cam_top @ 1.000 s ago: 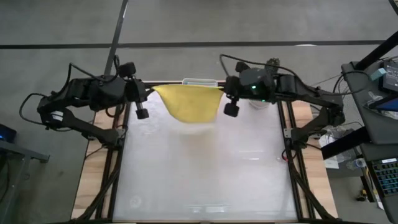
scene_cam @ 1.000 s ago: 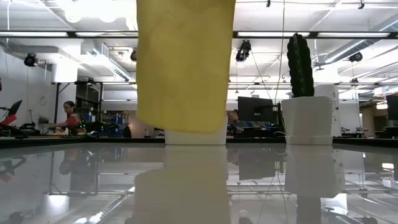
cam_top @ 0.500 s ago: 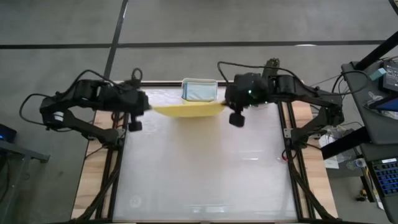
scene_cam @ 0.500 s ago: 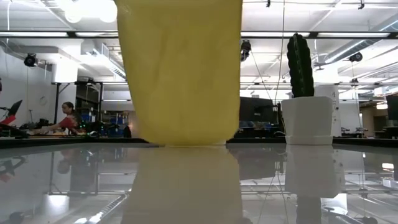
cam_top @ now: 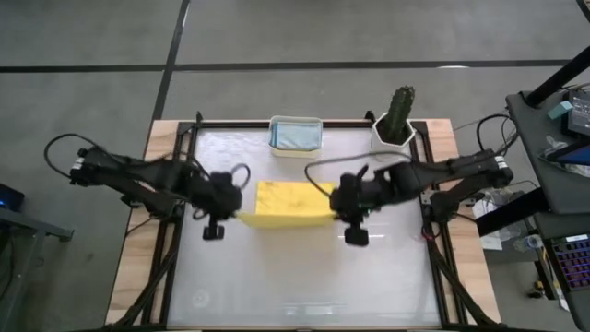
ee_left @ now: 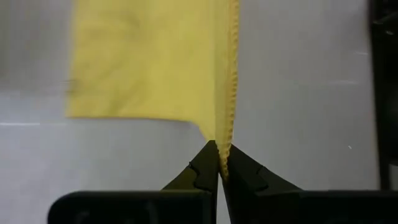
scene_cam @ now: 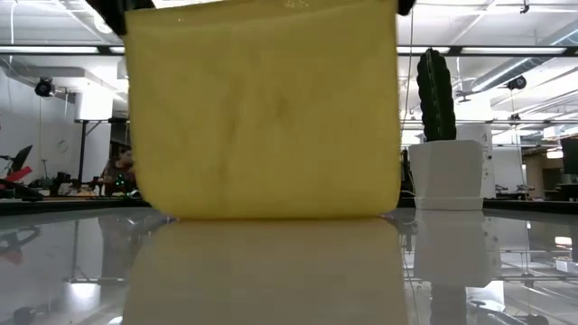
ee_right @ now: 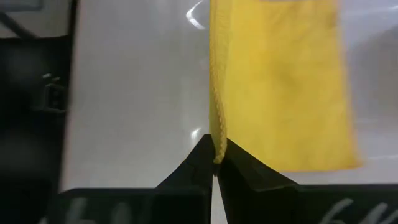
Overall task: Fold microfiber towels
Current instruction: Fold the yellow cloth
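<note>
The yellow towel [cam_top: 284, 204] hung stretched between the two tools, a little below the middle of the high view. Its long axis ran from left to right in that picture, from one tool to the other. In the low view the towel [scene_cam: 262, 113] filled about a third of the frame as a wide sheet, with its upper edge at the top of the picture and its lower edge touching the shiny surface [scene_cam: 289, 271].

The left tool [cam_top: 238, 205] was at the left end of the towel and its fingers were closed on a corner; in the left wrist view the stitched edge [ee_left: 231, 68] ran straight away from the closed tool [ee_left: 219, 163]. The right tool [cam_top: 334, 202] was closed on the corner at the right end, and the right wrist view showed the hem rising from the tool [ee_right: 216, 160] in the same way.

A white tub [cam_top: 296, 136] with a pale blue towel [cam_top: 296, 134] inside stood at the upper middle of the high view. A cactus [cam_top: 400, 108] in a white pot [cam_top: 389, 140] stood to the right of it.
</note>
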Motion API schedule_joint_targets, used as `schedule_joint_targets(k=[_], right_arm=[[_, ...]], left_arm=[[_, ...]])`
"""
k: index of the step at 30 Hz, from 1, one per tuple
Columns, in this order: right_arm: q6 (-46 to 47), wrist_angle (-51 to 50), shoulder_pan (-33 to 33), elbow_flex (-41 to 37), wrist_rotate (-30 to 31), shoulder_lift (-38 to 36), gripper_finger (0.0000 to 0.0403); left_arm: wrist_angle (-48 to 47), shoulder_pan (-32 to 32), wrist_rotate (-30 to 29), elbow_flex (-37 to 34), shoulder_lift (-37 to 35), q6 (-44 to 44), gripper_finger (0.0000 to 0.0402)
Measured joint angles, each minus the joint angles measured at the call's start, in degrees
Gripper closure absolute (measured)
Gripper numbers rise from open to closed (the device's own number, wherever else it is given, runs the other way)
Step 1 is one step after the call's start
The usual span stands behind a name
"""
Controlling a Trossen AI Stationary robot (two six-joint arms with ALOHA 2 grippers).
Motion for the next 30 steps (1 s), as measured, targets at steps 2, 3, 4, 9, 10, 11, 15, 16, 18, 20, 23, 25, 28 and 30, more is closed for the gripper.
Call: schedule_joint_targets(k=[2, 3, 4, 9, 10, 11, 15, 16, 18, 20, 23, 25, 28, 30], right_arm=[[3.24, 2.59, 2.15, -2.86, -1.12, -0.01, 0.0394], [4.88, 4.32, 3.13, -4.45, -1.46, -0.01, 0.0394], [6.39, 6.02, 4.06, -6.05, -2.07, 0.0, 0.0394], [14.63, 15.9, 7.41, -14.03, -6.88, 0.34, 0.0394], [16.15, 18.34, 7.83, -15.74, -8.24, 0.34, 0.0394], [17.74, 20.84, 8.21, -17.52, -9.6, 0.36, 0.0394], [24.65, 32.19, 9.17, -24.23, -18.94, 0.42, 0.0394], [26.15, 35.69, 9.44, -25.82, -22.2, 0.43, 0.0394], [28.01, 42.56, 10.06, -28.78, -26.94, 0.43, 0.0394], [29.82, 47.88, 10.34, -31.14, -28.78, 0.43, 0.0394], [31.52, 49.52, 10.13, -33.49, -28.08, 0.43, 0.0394], [31.67, 48.68, 9.9, -34.84, -27.17, 0.43, 0.0394], [32.39, 48.53, 9.24, -36.86, -26.57, 0.41, 0.0394], [32.87, 48.5, 8.54, -38.09, -25.21, 0.43, 0.0394]], left_arm=[[3.95, -2.2, 1.5, -2.52, 1.2, -1.74, 0.0402], [5.97, -3.2, 2.13, -3.61, 1.88, -2.54, 0.0402], [8.34, -4.15, 3.21, -4.69, 2.75, -3.09, 0.0402], [18.23, -7.93, 9.87, -7.22, 8.31, -3.59, 0.0401], [19.8, -8.47, 11.12, -7.46, 9.47, -3.32, 0.0402], [21.22, -8.93, 12.55, -7.72, 10.65, -3.1, 0.0401], [26.71, -10.1, 22.53, -8.04, 15.72, -3.11, 0.0402], [27.35, -10.18, 24.72, -7.86, 16.89, -3.04, 0.0402], [27.78, -10.18, 27.55, -7.93, 18.47, -2.64, 0.0402], [28.63, -9.59, 29.79, -8.06, 19.54, -2.01, 0.0402], [28.87, -8.45, 30.64, -8.08, 20.13, -0.01, 0.0402], [29.64, -7.67, 30.31, -8.21, 19.88, 1.23, 0.0402], [30.33, -6.29, 28.78, -8.58, 19.72, 3.14, 0.0402], [31.06, -5.5, 28.77, -9.16, 19.72, 3.4, 0.0402]])
